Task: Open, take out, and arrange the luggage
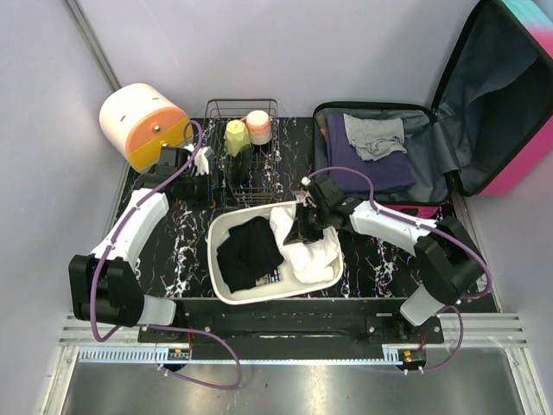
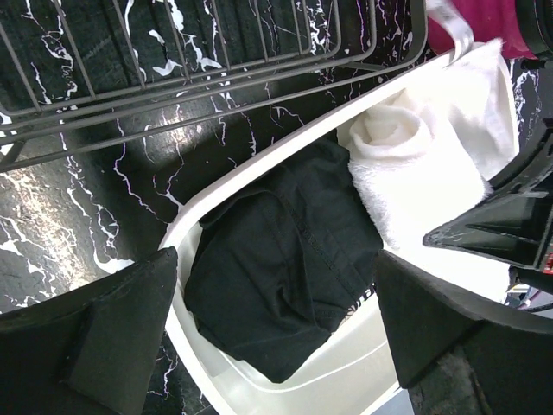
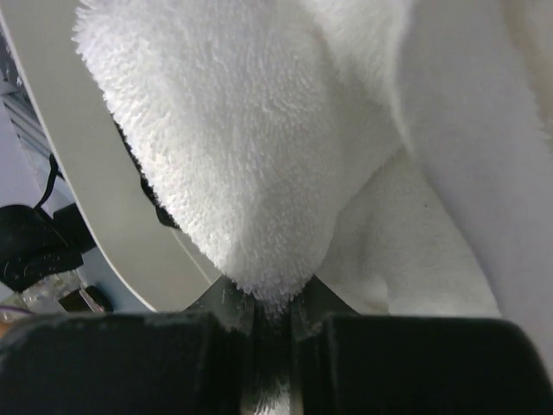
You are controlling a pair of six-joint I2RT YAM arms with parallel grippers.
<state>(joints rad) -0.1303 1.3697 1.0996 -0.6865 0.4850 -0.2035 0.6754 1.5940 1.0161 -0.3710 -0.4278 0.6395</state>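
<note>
While the luggage (image 1: pixel 432 160) lies open at the far right corner of the table (image 1: pixel 177 251), the right gripper (image 3: pixel 270 303) pinches a white towel (image 3: pixel 259 156) inside the white tub (image 1: pixel 216 238) near the front edge; the left gripper (image 2: pixel 272 285) stands wide open, empty, beside the wire basket (image 1: pixel 242 102).

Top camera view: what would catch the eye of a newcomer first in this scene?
The open suitcase at the far right, pink outside and grey inside, with clothes lying in it. Next, the white tub in the middle near the arms, holding a black garment and a white towel. The right claw is shut on that towel.
</note>
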